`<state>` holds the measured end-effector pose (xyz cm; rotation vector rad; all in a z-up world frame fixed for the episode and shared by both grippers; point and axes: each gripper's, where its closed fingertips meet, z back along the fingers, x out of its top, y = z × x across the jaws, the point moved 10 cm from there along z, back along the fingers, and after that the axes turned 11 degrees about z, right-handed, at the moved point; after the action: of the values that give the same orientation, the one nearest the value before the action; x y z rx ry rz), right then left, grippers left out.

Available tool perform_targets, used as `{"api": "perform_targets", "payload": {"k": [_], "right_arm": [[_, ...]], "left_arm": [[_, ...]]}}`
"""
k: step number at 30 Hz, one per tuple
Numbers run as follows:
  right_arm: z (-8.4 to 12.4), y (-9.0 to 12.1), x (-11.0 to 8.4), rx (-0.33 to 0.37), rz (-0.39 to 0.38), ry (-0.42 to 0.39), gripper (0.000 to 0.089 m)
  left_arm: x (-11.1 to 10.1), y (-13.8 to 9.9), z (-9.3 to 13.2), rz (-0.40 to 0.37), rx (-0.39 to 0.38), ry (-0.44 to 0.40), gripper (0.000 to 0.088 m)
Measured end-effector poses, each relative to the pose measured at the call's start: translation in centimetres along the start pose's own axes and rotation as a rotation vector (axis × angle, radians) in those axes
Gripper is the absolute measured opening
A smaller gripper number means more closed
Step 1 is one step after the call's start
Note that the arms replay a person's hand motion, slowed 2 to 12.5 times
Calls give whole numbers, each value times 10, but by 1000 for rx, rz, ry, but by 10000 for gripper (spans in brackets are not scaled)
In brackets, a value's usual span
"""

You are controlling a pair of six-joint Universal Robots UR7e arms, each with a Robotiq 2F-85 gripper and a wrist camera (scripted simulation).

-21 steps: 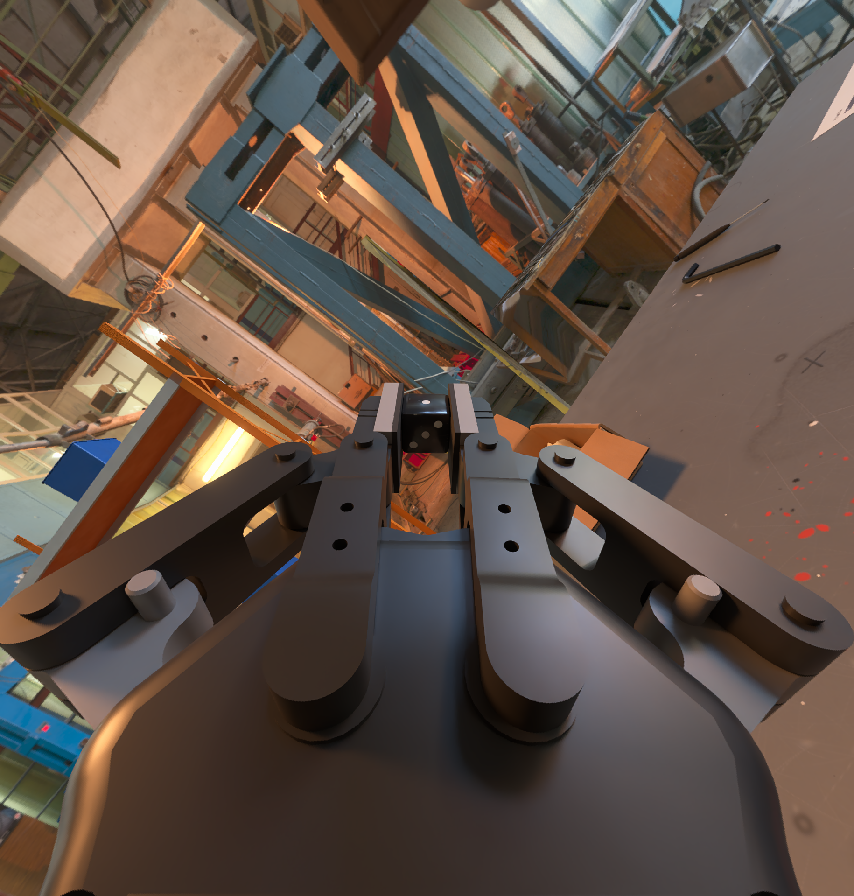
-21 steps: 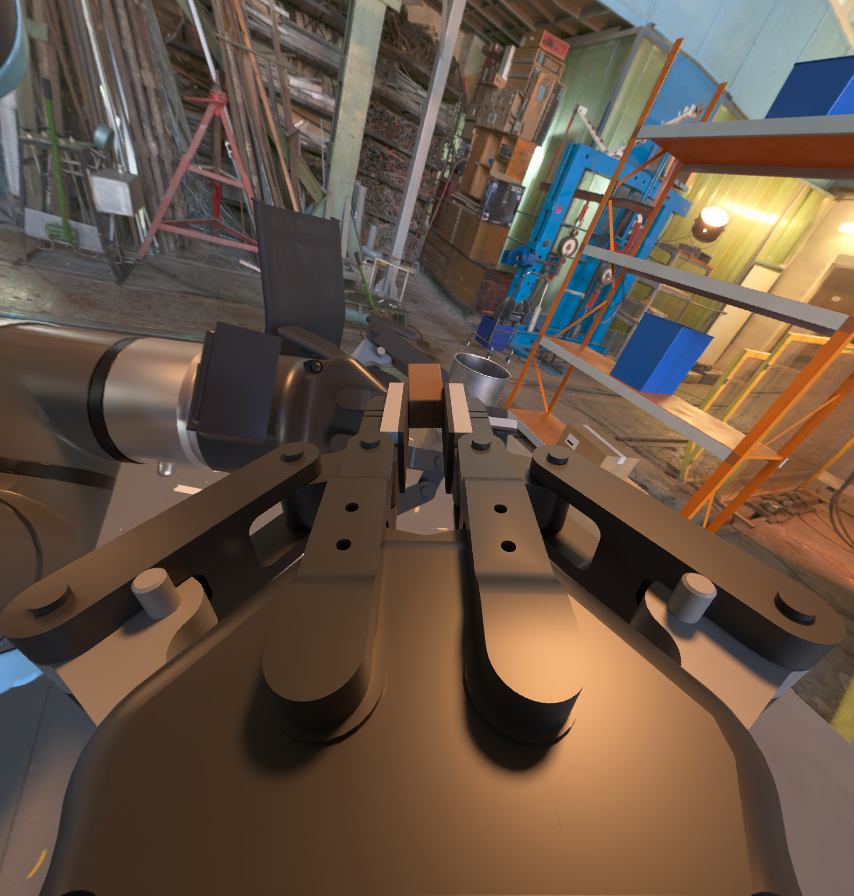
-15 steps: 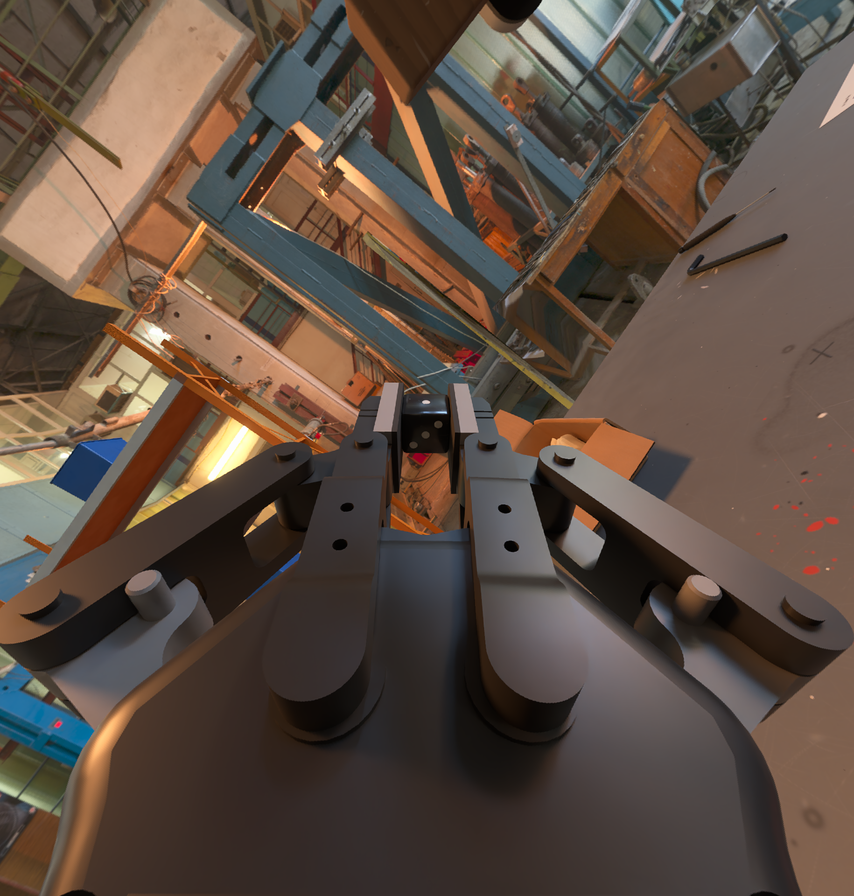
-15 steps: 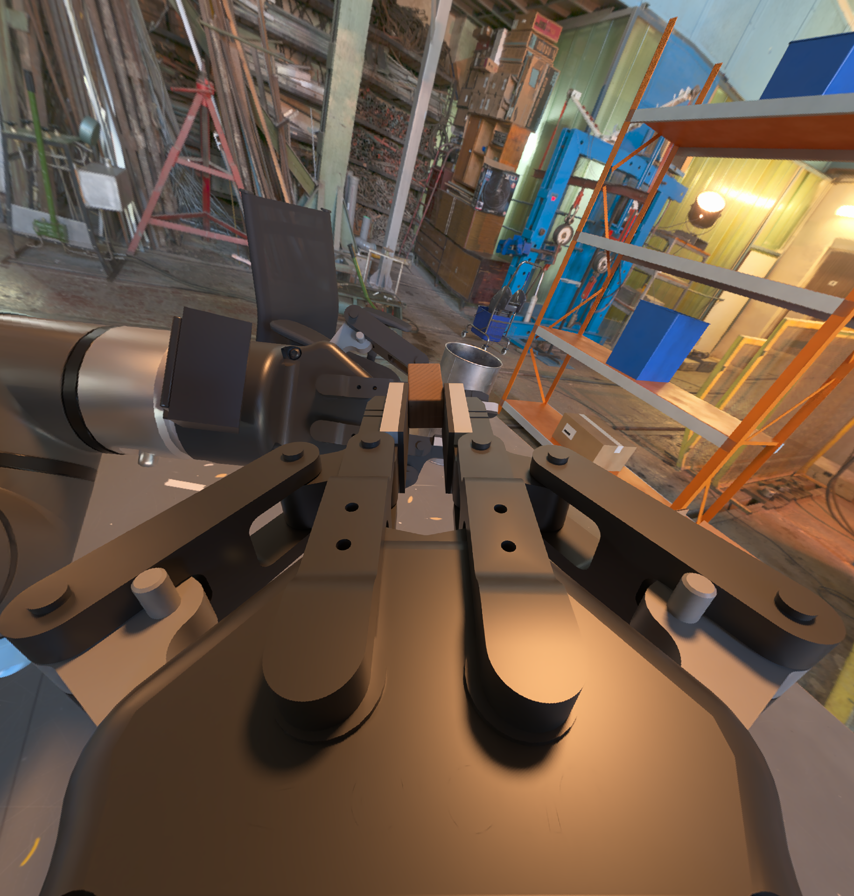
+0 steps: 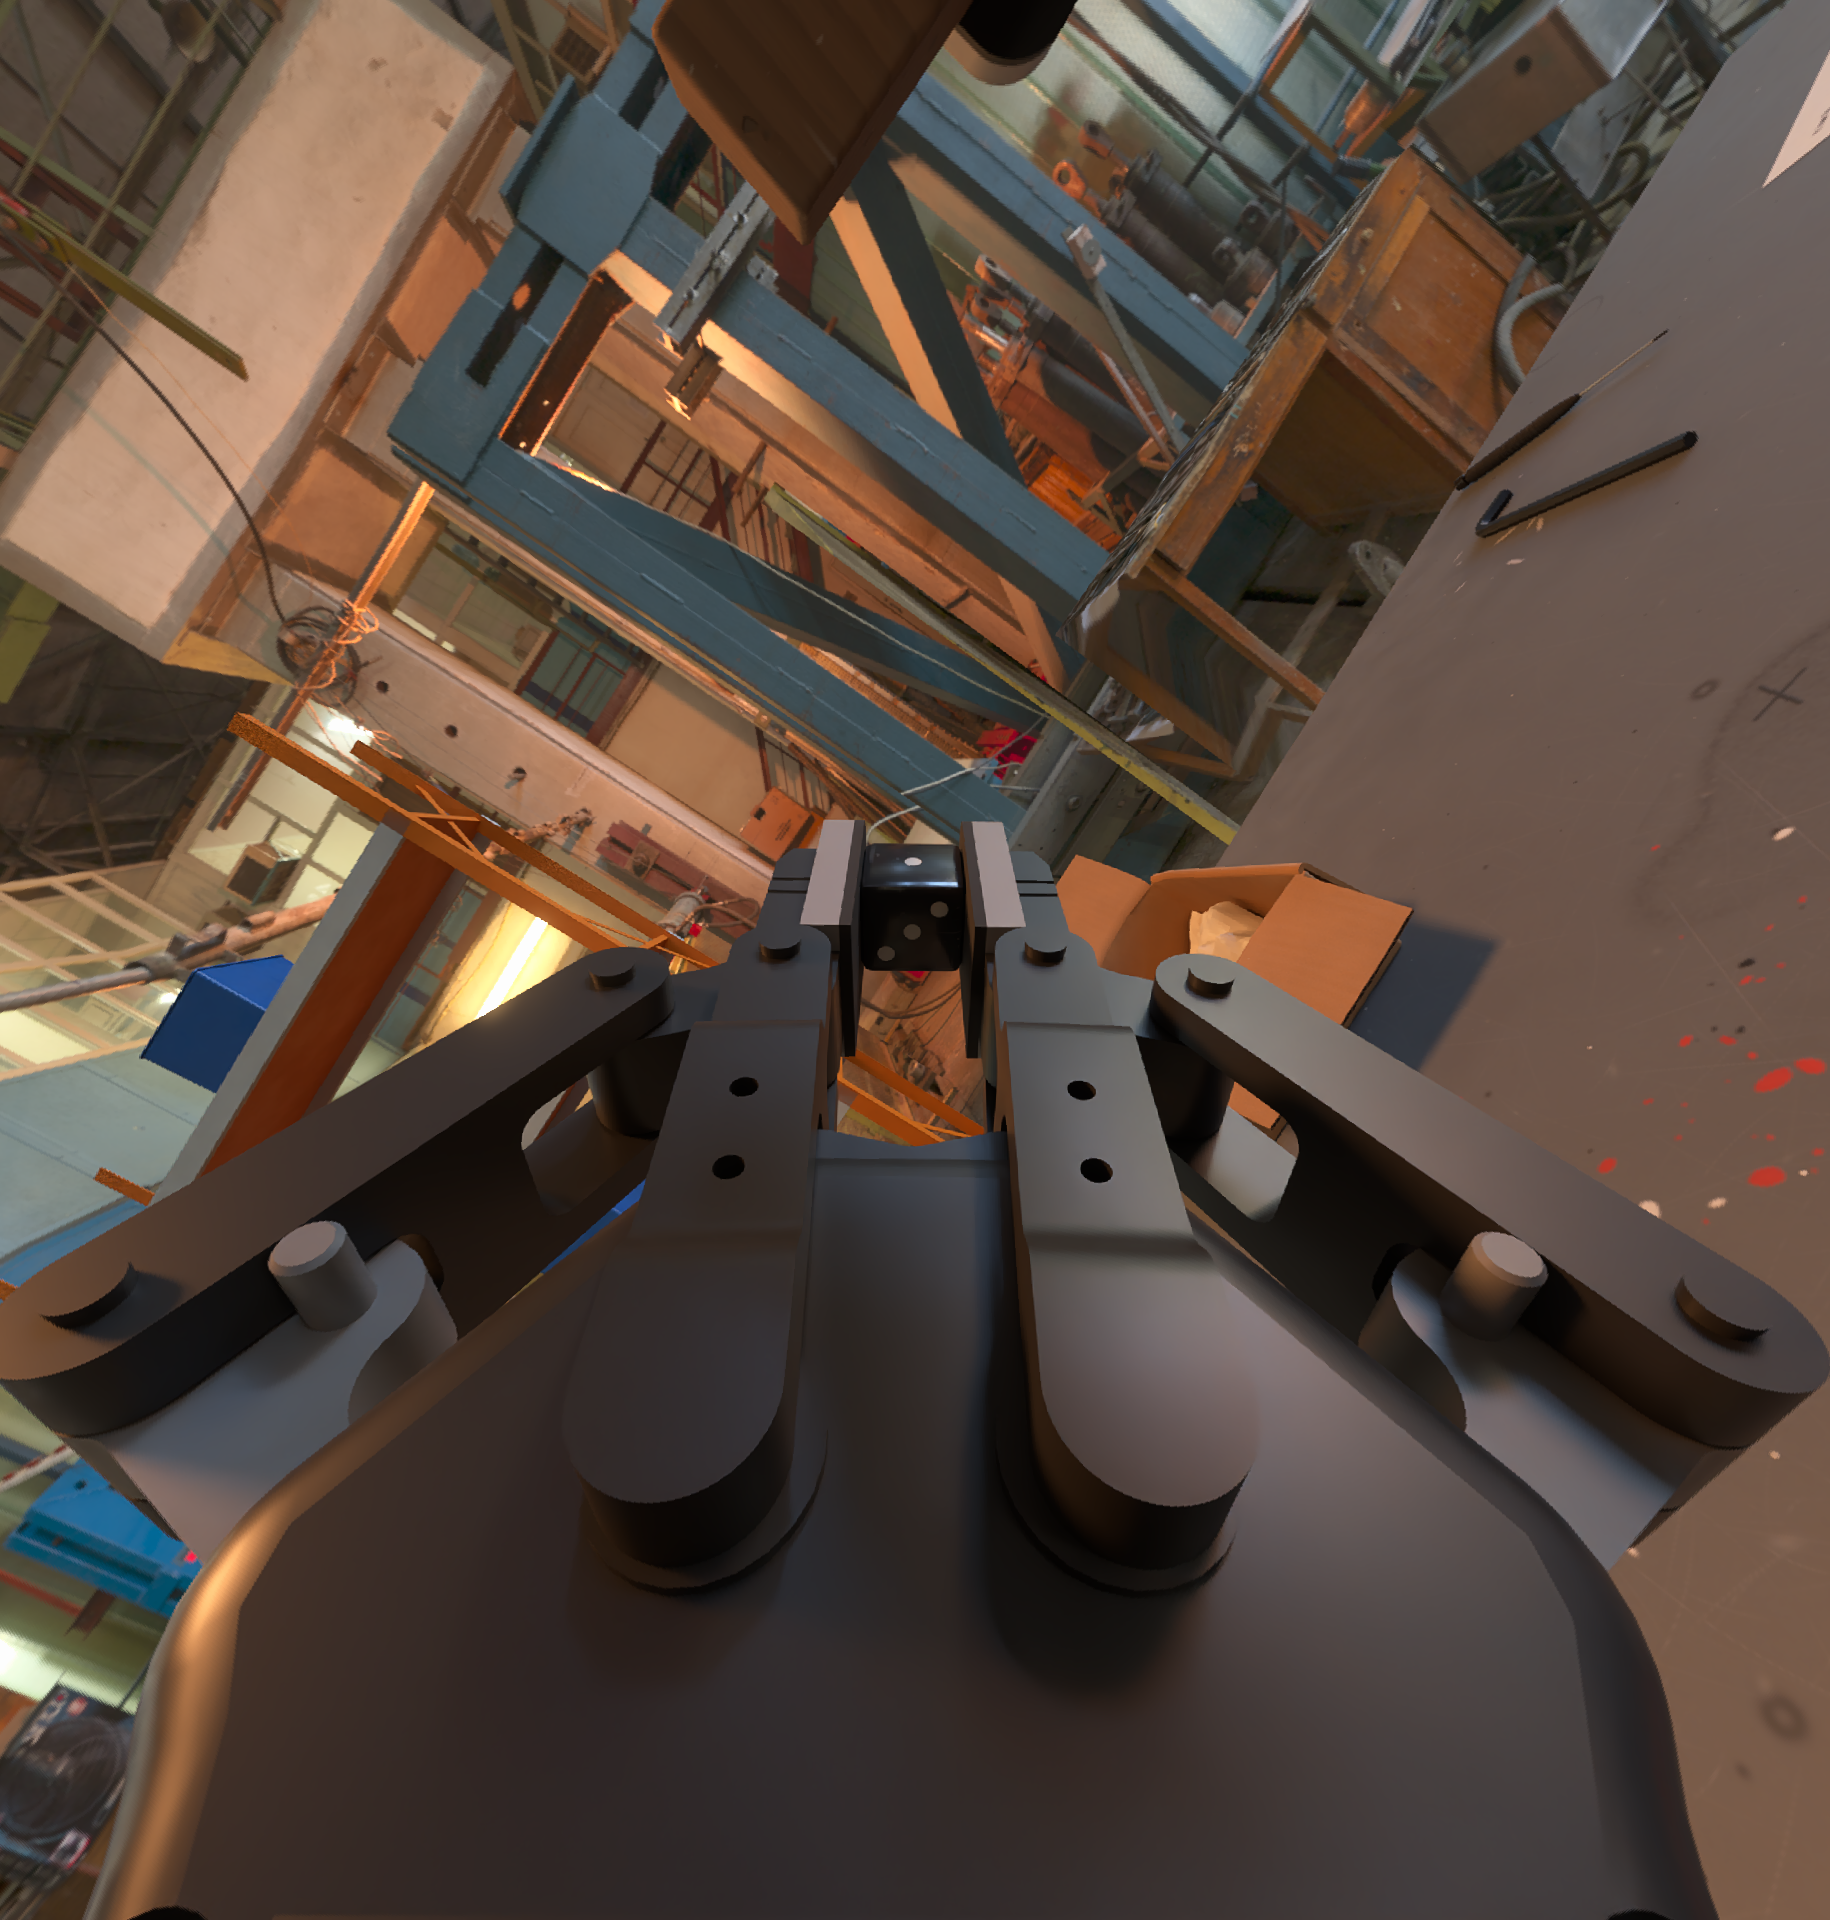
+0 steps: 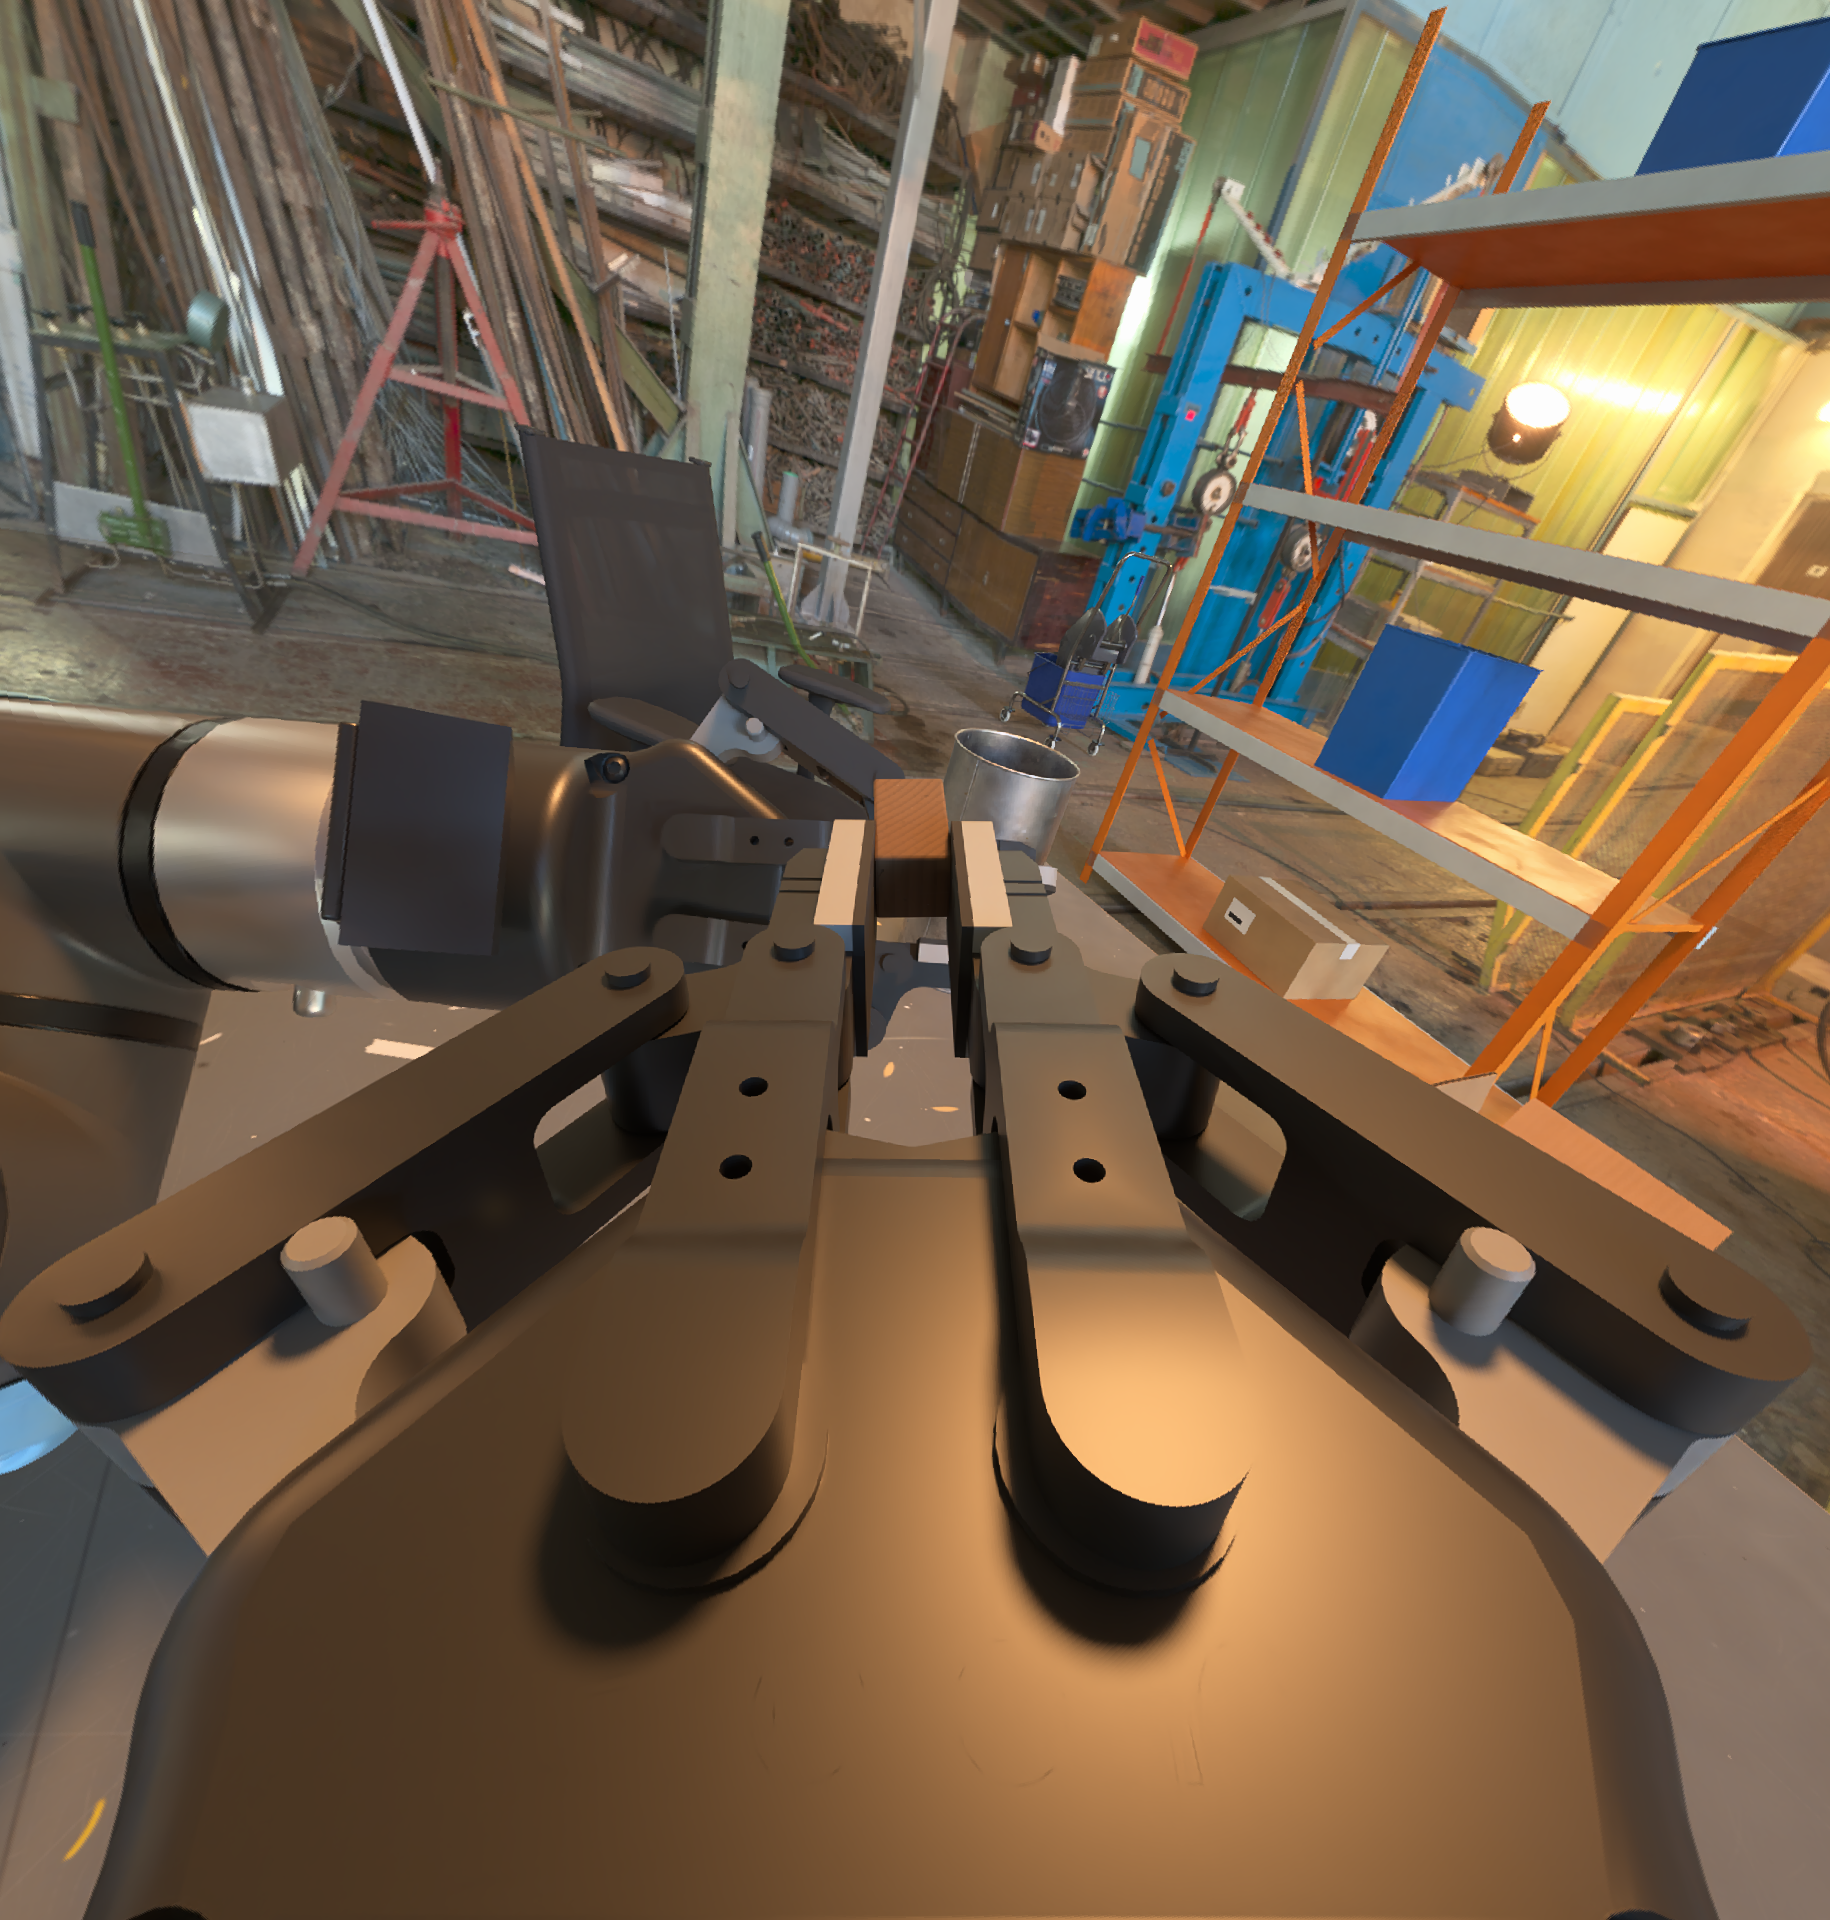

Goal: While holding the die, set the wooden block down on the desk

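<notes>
Left wrist view: our left gripper (image 5: 911,894) is clamped on the black die (image 5: 912,916), pads flush against two opposite faces. Compared with 0.7 s ago, the wooden block (image 5: 797,94) at the top edge shows larger and lower in frame. The desk (image 5: 1617,779) fills the right side, with two thin dark tools (image 5: 1586,483) lying on it. An open cardboard box (image 5: 1243,925) beyond the fingers holds something pale; we cannot tell what.

Right wrist view: our right gripper (image 6: 913,873) is closed on the wooden block (image 6: 911,847), held off the desk (image 6: 267,1091). The left arm (image 6: 423,852) has slid leftward. A metal bucket (image 6: 1010,790) stands behind; contents hidden.
</notes>
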<state>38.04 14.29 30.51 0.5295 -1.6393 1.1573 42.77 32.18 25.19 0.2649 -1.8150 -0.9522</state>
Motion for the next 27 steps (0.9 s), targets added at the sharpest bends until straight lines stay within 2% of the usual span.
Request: {"api": "perform_targets", "payload": {"k": [27], "right_arm": [[-3, -4, -6, -25, 11, 27, 125]], "left_arm": [[-3, -1, -1, -24, -15, 16, 159]]}}
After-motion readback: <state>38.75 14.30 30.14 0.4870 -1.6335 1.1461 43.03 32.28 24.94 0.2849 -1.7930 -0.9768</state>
